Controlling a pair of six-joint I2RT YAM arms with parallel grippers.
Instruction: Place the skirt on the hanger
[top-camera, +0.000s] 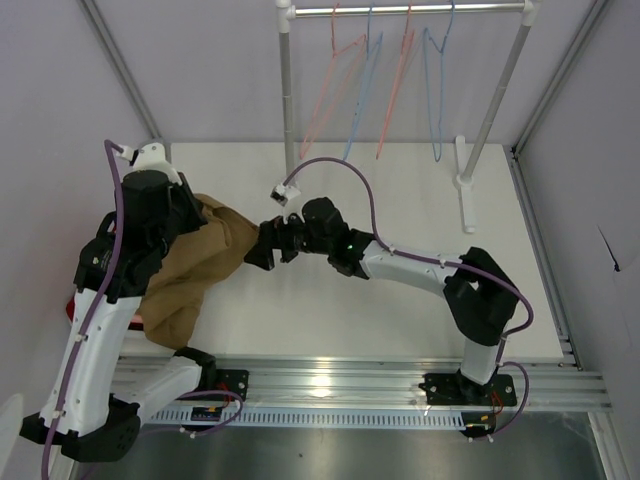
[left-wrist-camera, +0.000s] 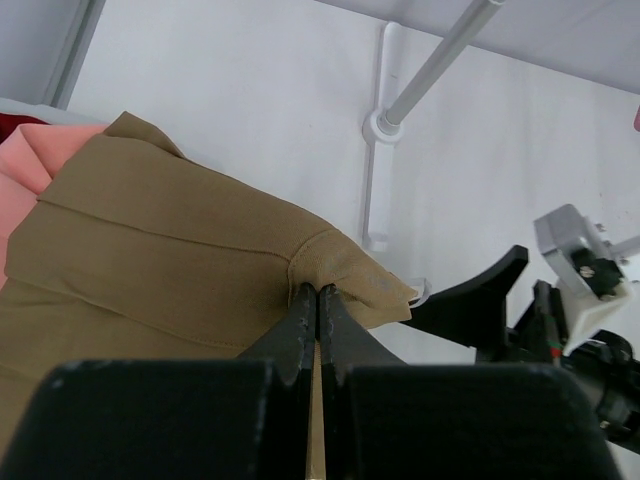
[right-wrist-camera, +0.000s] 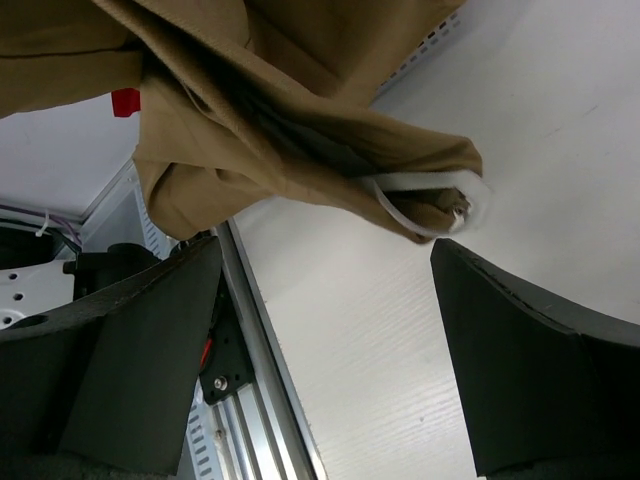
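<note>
The tan-brown skirt (top-camera: 195, 270) hangs lifted off the table at the left, and my left gripper (left-wrist-camera: 318, 290) is shut on a fold of its edge (left-wrist-camera: 340, 262). My right gripper (top-camera: 263, 247) stands open right beside the skirt's free corner. In the right wrist view that corner (right-wrist-camera: 430, 200), showing its white lining, dangles just beyond the open gripper (right-wrist-camera: 328, 243), close to one finger (right-wrist-camera: 520, 350), with nothing between the fingers. The pale-pink hanger (top-camera: 335, 45) hangs on the rail at the back, far from both grippers.
The rail (top-camera: 410, 9) carries another pink hanger (top-camera: 400, 80) and two blue hangers (top-camera: 437, 90); its post base (top-camera: 465, 185) stands on the table at the back right. A salmon-pink garment (left-wrist-camera: 25, 160) and a red cloth (left-wrist-camera: 12, 125) lie under the skirt at the left.
</note>
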